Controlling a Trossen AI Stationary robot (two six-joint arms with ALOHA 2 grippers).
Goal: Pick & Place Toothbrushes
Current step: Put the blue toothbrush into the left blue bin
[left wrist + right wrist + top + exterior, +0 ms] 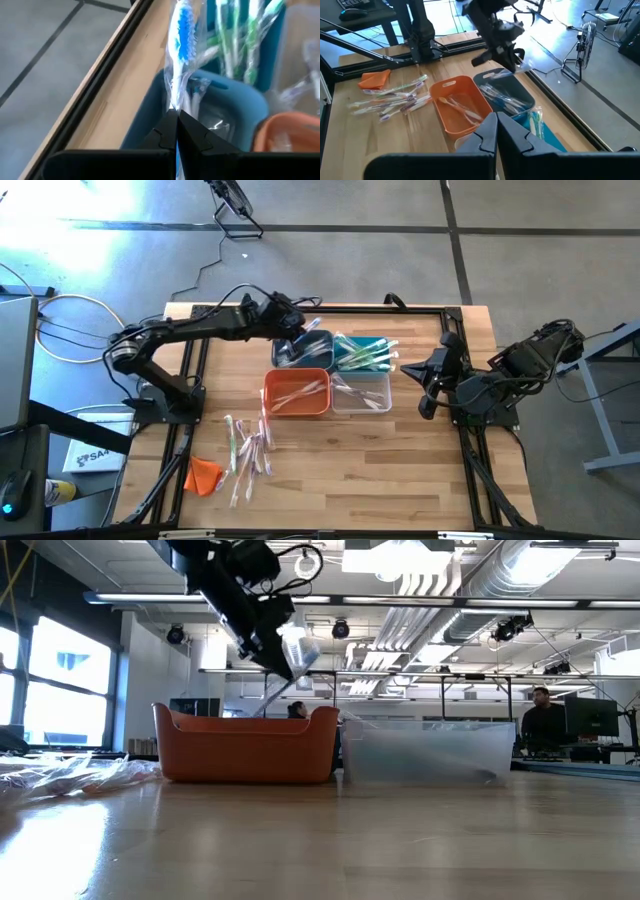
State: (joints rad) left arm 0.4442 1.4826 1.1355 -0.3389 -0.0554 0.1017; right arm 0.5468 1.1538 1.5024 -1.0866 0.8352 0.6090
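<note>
Far left on the wooden tabletop (400, 480): small orange cloth (203, 473) near the front edge, w/ a loose heap of wrapped toothbrushes (248, 448) just beside it to the right, lying flat, some overlapping. Left arm reaches in from the left; left hand (300, 328) sits above the dark grey bin (301, 350), fingers (162, 132) clenched on a blue-handled toothbrush (183, 30) in clear wrapper, which sticks out past the fingertips over that bin. Bin already has several wrapped brushes inside. Four bins form a tight 2x2 block mid-tabletop: orange bin (296, 392) in front of the grey one, w/ a few white-ish brushes in it; teal bin (364, 353) right of the grey, holding green-handled brushes; clear bin (362, 393) in front of teal, touching the orange bin's side, at least one brush inside. Right arm waits at the tabletop's right edge, well apart from the bins; right hand (428, 390) clenched shut, empty.
</note>
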